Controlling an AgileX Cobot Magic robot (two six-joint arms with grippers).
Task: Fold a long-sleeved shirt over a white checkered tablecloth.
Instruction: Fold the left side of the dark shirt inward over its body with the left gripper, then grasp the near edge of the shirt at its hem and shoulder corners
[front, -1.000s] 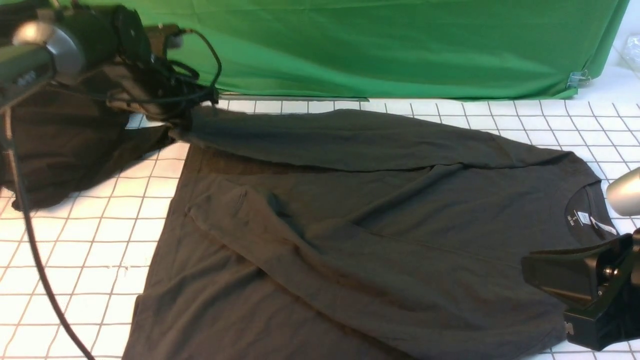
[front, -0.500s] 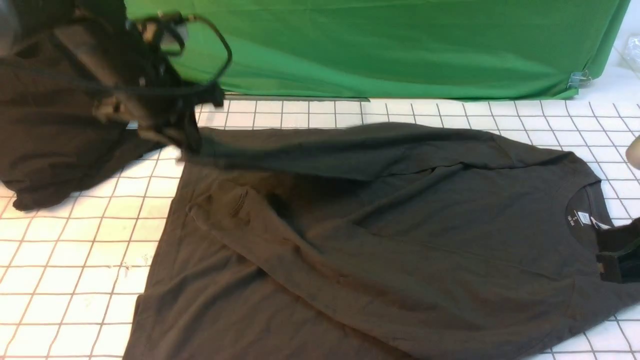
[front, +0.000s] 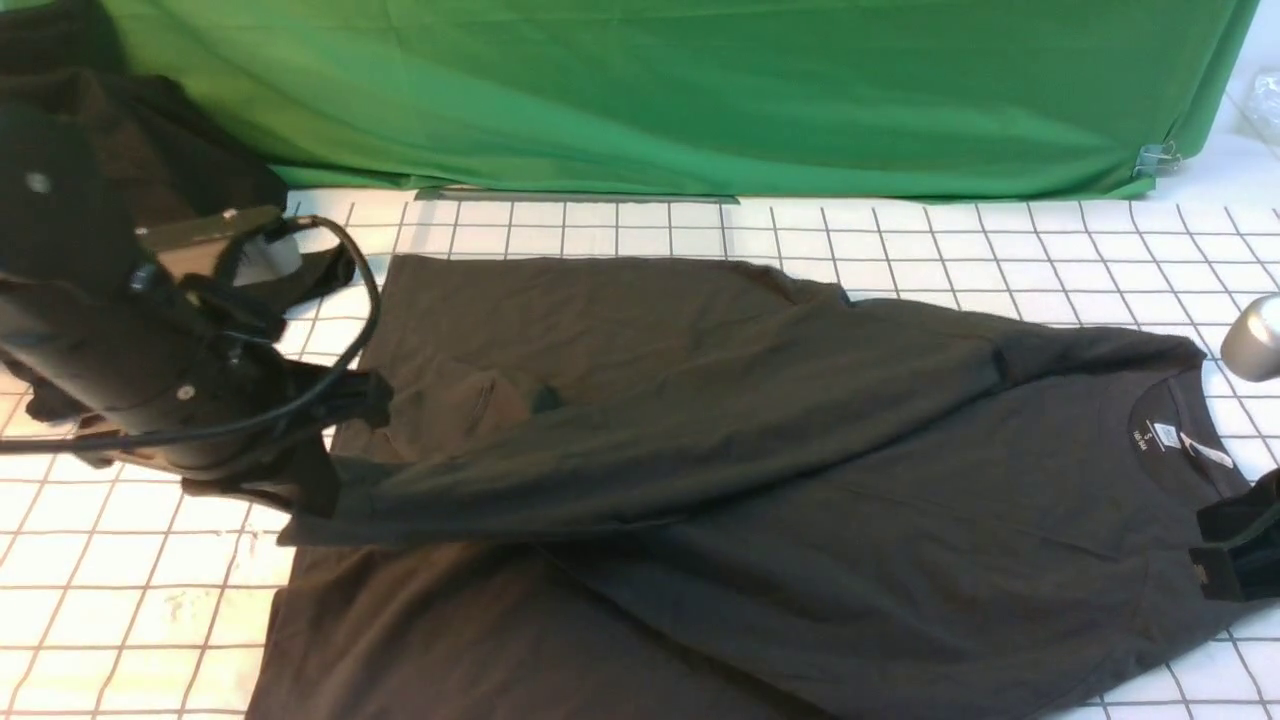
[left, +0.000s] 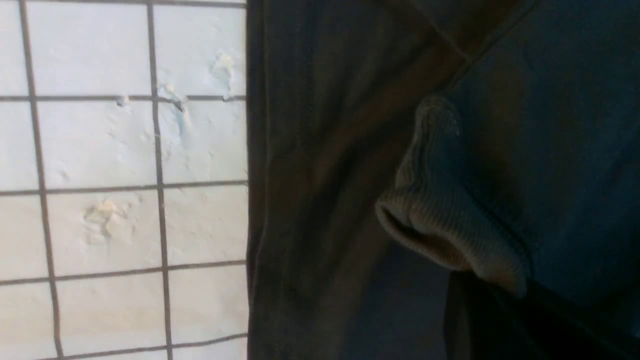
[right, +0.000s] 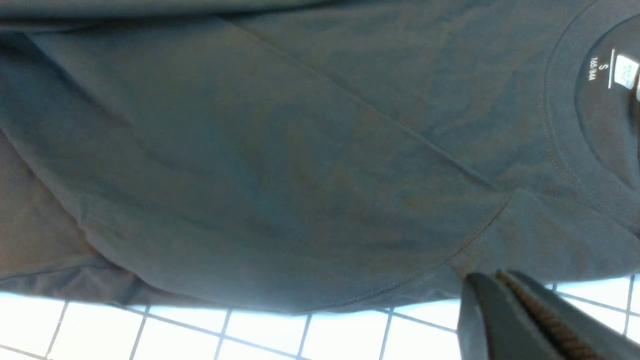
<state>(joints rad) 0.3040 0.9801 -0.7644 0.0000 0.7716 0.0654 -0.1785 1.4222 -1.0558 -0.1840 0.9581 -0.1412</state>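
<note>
Left gripper (front: 318, 478) is clamped on the end of the far sleeve (front: 650, 450). It holds the end low over the shirt (front: 850, 580), so the sleeve runs taut from the shoulder across the body, probably to lay it flat along the torso as a fold. Right gripper (right: 520, 315), jaws together, hovers well above the near shoulder edge beside the collar (front: 1170, 450), clear of the shirt. It nips no fabric. The shirt lies spread on the tablecloth (front: 150, 560), collar to the right.
</note>
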